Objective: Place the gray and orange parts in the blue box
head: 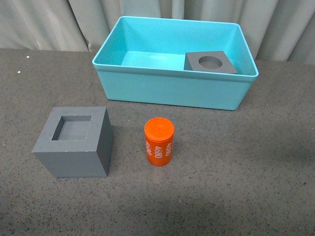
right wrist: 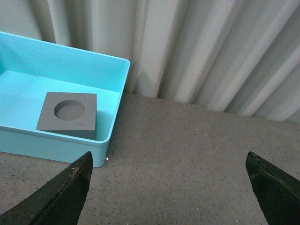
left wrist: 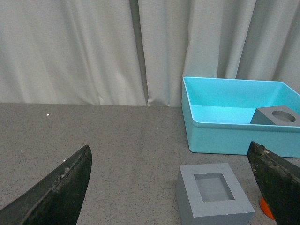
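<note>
Left jaws: spread wide and empty, well above the desk [head: 236, 196].
Right jaws: also spread wide and empty, facing the blue box's far-right corner.
Gray cube, square recess [head: 74, 142]: sits flat on the desk at 8 o'clock in the front view, recess up. In the left wrist view it lies ahead of the left jaws and to the right, inside their span. I judge the left arm the nearer one.
Orange cylinder [head: 159, 141]: at 6 o'clock, standing upright with its long axis vertical. It is at 3 o'clock from that cube, apart from it.
Writing: "4680" in white runs up the cylinder's side, and 3 prints show. No other label is readable.
Blue box [head: 172, 91]: at 12 o'clock from the cylinder and 1 o'clock from the square-recess cube, long side facing the robot.
Gray cube, round recess [head: 211, 62]: already inside the box, toward its 3 o'clock end and slightly tilted.
Remaining: 2 of 3 parts are outside.
</note>
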Robot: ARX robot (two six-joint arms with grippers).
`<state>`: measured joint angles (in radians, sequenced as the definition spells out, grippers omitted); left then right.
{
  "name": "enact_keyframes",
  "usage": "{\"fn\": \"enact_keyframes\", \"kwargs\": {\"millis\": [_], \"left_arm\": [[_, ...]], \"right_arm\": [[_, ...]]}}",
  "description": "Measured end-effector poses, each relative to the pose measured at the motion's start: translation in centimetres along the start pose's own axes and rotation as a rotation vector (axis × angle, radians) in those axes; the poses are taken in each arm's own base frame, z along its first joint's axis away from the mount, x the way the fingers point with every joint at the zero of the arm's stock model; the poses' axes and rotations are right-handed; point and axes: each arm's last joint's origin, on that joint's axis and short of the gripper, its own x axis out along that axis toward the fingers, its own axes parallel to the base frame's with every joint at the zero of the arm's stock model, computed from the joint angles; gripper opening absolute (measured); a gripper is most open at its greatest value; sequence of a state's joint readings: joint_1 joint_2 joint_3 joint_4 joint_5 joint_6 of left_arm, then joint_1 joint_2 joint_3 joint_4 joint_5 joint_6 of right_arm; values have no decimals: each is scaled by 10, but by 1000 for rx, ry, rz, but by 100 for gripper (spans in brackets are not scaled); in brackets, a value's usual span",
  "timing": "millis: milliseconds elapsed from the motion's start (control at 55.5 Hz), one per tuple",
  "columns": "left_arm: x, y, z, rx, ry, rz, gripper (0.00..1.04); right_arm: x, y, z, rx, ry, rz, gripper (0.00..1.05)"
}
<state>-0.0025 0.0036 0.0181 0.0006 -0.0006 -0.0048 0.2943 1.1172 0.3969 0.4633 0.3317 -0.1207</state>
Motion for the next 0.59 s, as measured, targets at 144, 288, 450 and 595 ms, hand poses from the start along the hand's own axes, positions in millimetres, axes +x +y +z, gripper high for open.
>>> {"fn": "enact_keyframes", "kwargs": {"millis": [144, 288, 450, 595], "left_arm": [[1, 0, -1, -11, 42, 37, 98], [25, -5, 1, -61, 238, 70, 98], [64, -12, 3, -96, 314, 23, 98], [100, -23, -11, -110, 438, -22, 98]], "right_arm": [[0, 0, 0, -8, -1, 1, 95], [0, 0, 0, -8, -1, 1, 95], [0, 0, 0, -8, -2, 1, 95], [0, 0, 0, -8, -2, 1, 95]]}}
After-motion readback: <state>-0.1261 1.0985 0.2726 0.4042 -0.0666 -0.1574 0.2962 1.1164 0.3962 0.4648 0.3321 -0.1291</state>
